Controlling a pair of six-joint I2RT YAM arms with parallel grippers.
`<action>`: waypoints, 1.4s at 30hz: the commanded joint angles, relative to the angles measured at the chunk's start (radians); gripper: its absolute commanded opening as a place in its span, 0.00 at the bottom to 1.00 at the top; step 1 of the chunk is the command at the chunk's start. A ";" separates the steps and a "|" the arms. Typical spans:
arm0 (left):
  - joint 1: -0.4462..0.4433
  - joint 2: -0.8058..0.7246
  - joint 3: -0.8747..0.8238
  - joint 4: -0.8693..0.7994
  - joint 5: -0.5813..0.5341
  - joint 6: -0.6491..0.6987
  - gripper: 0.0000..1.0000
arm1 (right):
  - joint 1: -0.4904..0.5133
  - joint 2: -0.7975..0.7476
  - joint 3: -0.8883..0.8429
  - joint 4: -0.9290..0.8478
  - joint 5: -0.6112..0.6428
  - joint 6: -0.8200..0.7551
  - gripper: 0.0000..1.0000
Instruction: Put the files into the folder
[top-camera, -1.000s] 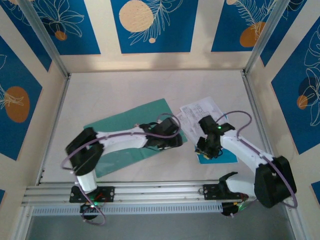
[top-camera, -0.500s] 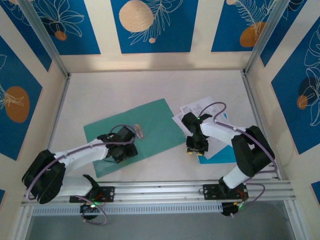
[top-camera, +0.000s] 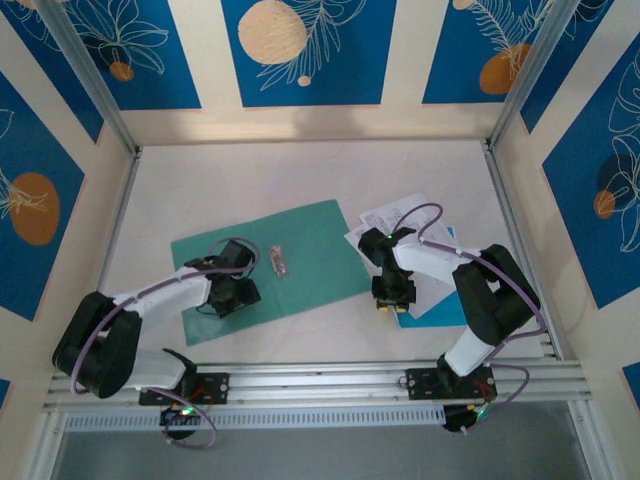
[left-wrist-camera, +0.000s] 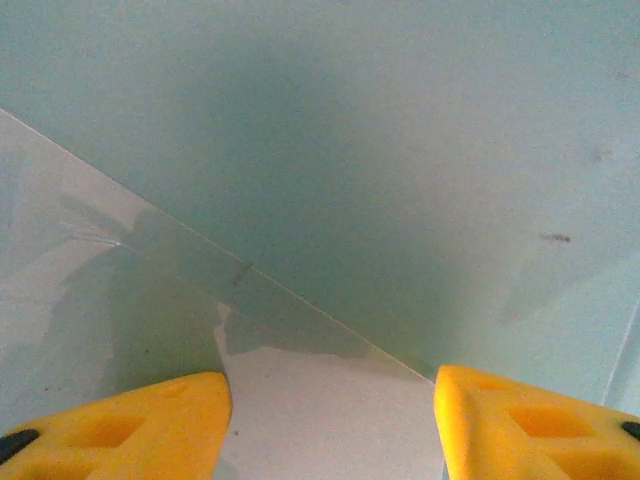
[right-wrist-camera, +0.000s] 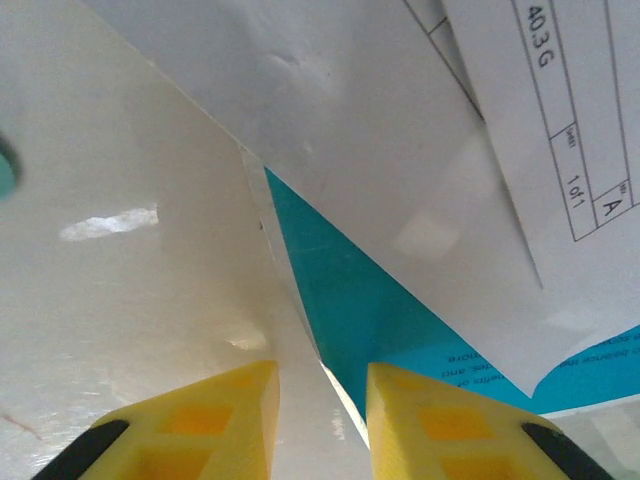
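The limp, light files (right-wrist-camera: 400, 150) are best pinched at the lower-centre corner inside the narrowly parted right gripper (right-wrist-camera: 322, 385), the left gripper (left-wrist-camera: 330, 395) being spread wide, empty.

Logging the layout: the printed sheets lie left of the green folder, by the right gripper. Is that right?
Not quite. The top external view shows the printed sheets lying right of the green folder, not left. They are by the right gripper, as you said.
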 joint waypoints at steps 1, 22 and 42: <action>0.034 0.061 0.009 -0.014 -0.037 0.074 0.58 | 0.007 0.024 0.018 -0.026 0.017 -0.020 0.30; 0.045 0.136 0.265 -0.110 -0.122 0.242 0.58 | 0.012 0.091 0.056 0.005 0.056 -0.082 0.00; 0.076 0.379 0.409 -0.052 -0.068 0.399 0.45 | 0.032 0.113 0.285 0.069 -0.073 -0.141 0.00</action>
